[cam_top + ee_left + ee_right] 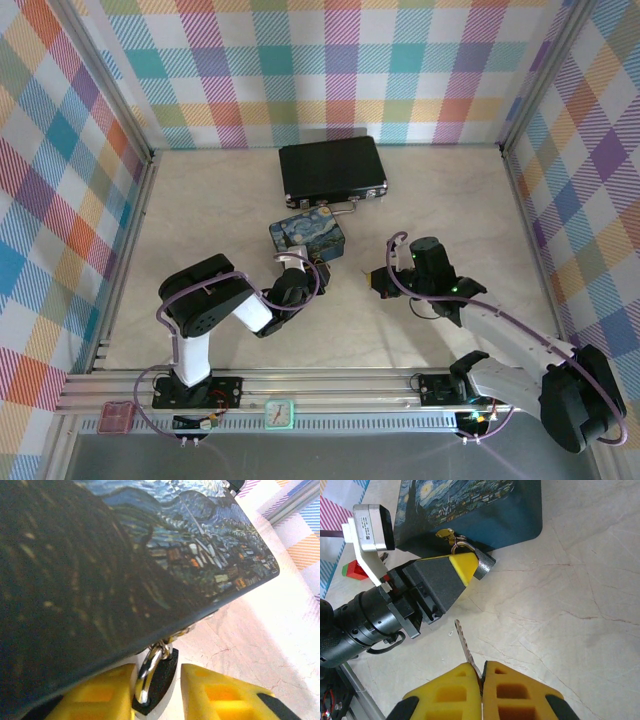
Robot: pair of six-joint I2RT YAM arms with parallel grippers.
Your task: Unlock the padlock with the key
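here, padlock (pixel 161 679) on shut box (pixel 308 237); key (pixel 464 642) pinched

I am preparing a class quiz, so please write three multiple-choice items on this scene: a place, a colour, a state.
1. Where is the padlock? A. On the briefcase. B. At the box's edge, between the fingers of the left gripper. C. Beside the right arm's base.
2. What colour are the grippers' fingers? A. Red. B. Green. C. Yellow.
3. What is the key's state? A. Clamped in the right gripper, outside the padlock. B. Lying on the table. C. Inserted in the padlock.
Answers: 1 B, it hangs at the box between them; 2 C, both wrist views show yellow; 3 A, its blade points free toward the padlock.
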